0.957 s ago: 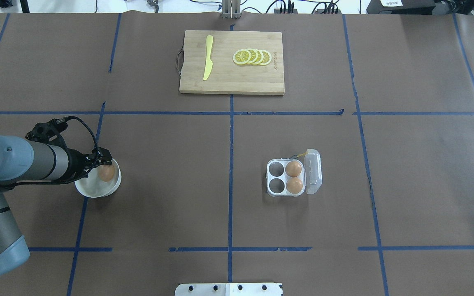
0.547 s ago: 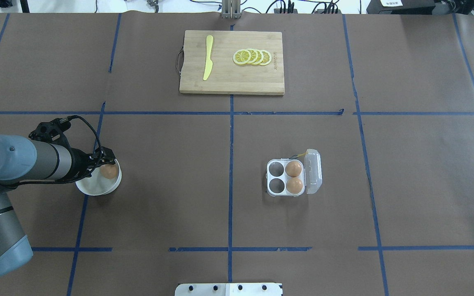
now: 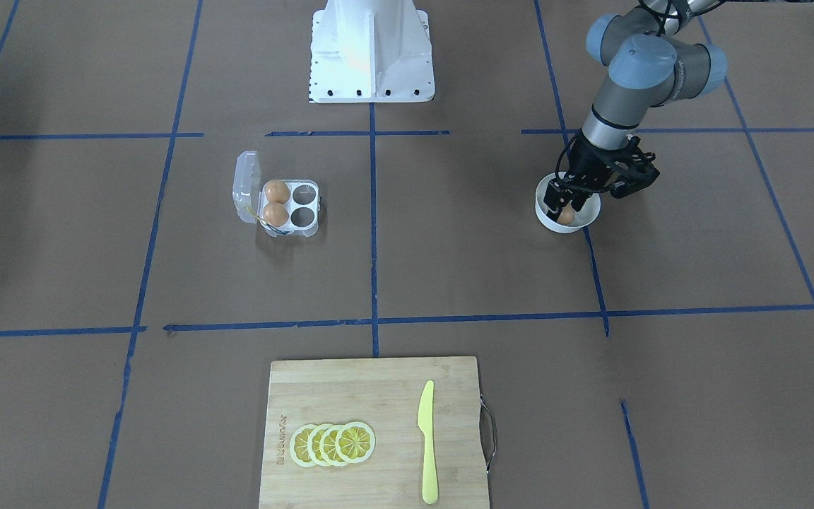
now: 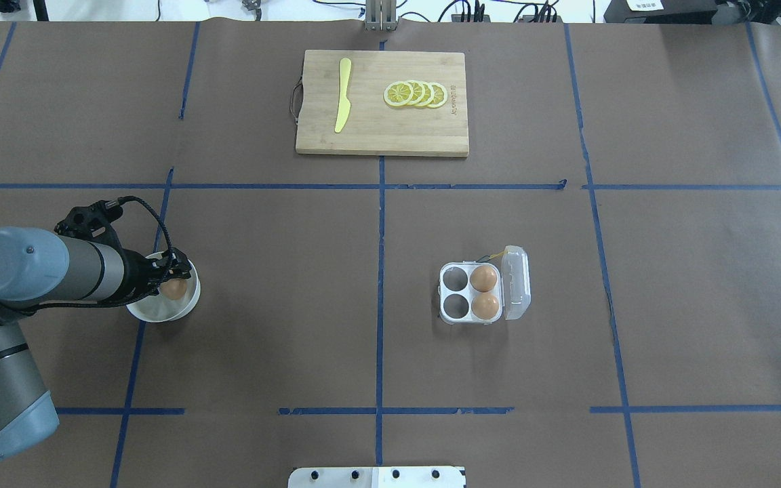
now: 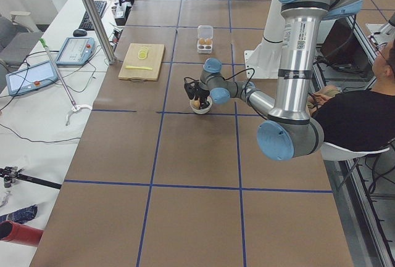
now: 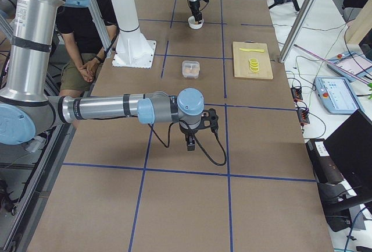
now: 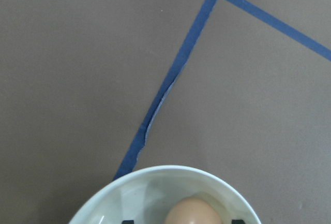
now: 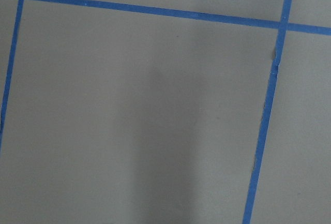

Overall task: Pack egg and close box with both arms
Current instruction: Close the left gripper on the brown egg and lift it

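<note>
Though overhead masks it, wrist view shows left claw (image 3: 564, 206) parted astride egg (image 7: 193, 211), right claw (image 6: 190, 144) spread unclear.

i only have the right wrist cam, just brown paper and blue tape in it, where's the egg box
observer: The box lies open just right of the centre tape line in the overhead view, with its lid folded out on the side away from that line.
operator: how many eggs in it
observer: Two eggs fill the cells beside the lid. The other two cells are empty.
operator: what's the left arm doing
observer: The left gripper is down in the white bowl. Its fingers are apart on either side of a third egg.
</note>
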{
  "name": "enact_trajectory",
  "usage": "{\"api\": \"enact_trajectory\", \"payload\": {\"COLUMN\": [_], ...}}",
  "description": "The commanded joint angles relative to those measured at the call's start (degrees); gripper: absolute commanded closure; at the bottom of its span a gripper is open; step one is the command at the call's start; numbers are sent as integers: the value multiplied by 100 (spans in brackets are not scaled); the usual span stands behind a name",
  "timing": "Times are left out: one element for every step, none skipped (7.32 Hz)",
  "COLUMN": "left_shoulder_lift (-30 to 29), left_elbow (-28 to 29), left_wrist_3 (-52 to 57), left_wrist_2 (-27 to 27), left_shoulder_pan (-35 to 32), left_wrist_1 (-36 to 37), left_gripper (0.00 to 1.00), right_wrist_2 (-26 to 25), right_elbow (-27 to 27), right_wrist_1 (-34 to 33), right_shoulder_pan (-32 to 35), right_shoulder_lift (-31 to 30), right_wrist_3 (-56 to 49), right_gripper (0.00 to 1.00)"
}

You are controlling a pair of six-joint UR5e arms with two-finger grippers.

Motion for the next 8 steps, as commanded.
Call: {"api": "enact_trajectory", "payload": {"left_shoulder_lift": [-4,4,5,5,57,240,129,-612], "left_elbow": [11,-33,-60,-138,-409,-977,-1322,-1291], "left_wrist_3": [0,0,0,0,9,9,9,9], "left_wrist_2": [-9,-9,-9,-9,-18,-26,-27,-35], "left_shoulder_pan": [37,37,29,11,-33,-111,-112,-112], "left_wrist_1": [0,0,0,0,9,209,855,1505], "left_gripper": [84,100,100,100,100,100,100,100], "right_wrist_2": [1,2,-7,1,2,2,2,2], "right_elbow": [-1,-1,-1,-1,-1,-1,8,8], "right_wrist_1": [-1,-1,-1,-1,-1,-1,7,7], "right_shoulder_pan": [0,0,0,9,0,0,0,0], "right_shoulder_lift": [3,3,3,3,3,3,3,3], "right_wrist_3": [0,0,0,0,0,0,8,9], "right_gripper": [0,0,0,0,0,0,0,0]}}
